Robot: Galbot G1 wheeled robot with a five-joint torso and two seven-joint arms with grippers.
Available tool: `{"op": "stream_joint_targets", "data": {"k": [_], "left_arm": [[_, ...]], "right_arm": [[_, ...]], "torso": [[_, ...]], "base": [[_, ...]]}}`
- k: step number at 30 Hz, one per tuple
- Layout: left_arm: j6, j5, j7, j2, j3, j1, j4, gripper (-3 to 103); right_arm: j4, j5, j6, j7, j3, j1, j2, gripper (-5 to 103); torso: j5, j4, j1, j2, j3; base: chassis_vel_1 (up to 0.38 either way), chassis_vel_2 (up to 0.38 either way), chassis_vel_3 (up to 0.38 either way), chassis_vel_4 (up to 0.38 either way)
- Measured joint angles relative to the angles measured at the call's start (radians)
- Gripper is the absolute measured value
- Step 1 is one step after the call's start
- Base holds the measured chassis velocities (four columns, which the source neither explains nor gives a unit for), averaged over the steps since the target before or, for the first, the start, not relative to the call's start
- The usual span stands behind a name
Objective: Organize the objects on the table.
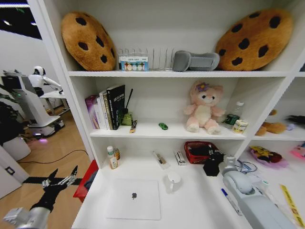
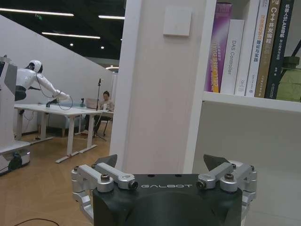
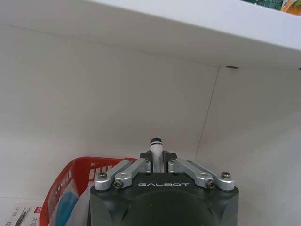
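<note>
Closed around a white marker pen (image 3: 156, 151), the right end effector (image 1: 213, 165) hangs beside the red basket (image 1: 192, 152), apparently to deposit it; left end effector (image 1: 61, 180) idles spread, empty, off the counter (image 1: 190, 210) bearing the laptop (image 1: 134, 199)

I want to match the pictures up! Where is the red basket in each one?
Head view: red basket on the table, behind the right tool.
Right wrist view: the basket, low beside that tool gripping a marker pen.
Left wrist view: faces the books instead.
Shared landmark: the white shelf above the basket.
</note>
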Motion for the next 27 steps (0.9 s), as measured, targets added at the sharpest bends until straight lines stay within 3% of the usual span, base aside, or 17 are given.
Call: {"op": "stream_joint_targets", "data": {"k": [19, 22, 25, 27], "left_arm": [[0.0, 0.0, 0.0, 0.0, 0.0, 0.0, 0.0, 100], [0.0, 0.0, 0.0, 0.0, 0.0, 0.0, 0.0, 100], [0.0, 0.0, 0.0, 0.0, 0.0, 0.0, 0.0, 100], [0.0, 0.0, 0.0, 0.0, 0.0, 0.0, 0.0, 100]], "right_arm": [[-0.056, -0.028, 0.035, -0.009, -0.034, 0.03, 0.009, 8], [-0.024, -0.036, 0.039, -0.012, -0.023, -0.022, 0.016, 22], [-0.022, -0.037, 0.041, -0.012, -0.019, -0.034, 0.017, 28], [-0.017, -0.039, 0.043, -0.013, -0.007, -0.054, 0.018, 38]], "torso": [[-0.0002, 0.0, 0.0, 0.0, 0.0], [-0.0001, -0.0001, 0.0, 0.0, 0.0], [-0.0002, -0.0001, 0.0, 0.0, 0.0], [0.0001, -0.0002, 0.0, 0.0, 0.0]], "base": [[0.0, 0.0, 0.0, 0.0], [0.0, 0.0, 0.0, 0.0], [0.0, 0.0, 0.0, 0.0], [0.0, 0.0, 0.0, 0.0]]}}
